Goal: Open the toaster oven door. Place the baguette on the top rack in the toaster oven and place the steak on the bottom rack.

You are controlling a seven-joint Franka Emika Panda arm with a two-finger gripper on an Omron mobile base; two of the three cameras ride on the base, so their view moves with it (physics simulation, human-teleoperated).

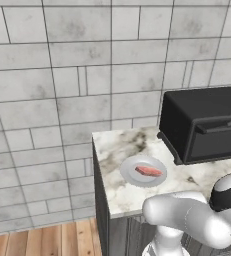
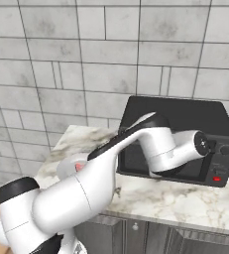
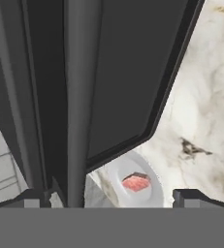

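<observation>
Risk sits mostly at the handle (image 3: 74, 97): the gripper (image 3: 111, 196) is spread wide and holds nothing, its tips straddling the bar on the door (image 3: 125, 72), which looks shut or barely ajar against the oven (image 1: 207, 120). If the jaws close off-centre, the bar could slip out as the arm pulls, or the light oven could slide on the counter (image 1: 132, 192). The steak (image 1: 148, 171) lies on a plate (image 1: 129, 176) just beside the door; a door swinging down should clear that plate. No baguette can be made out.
</observation>
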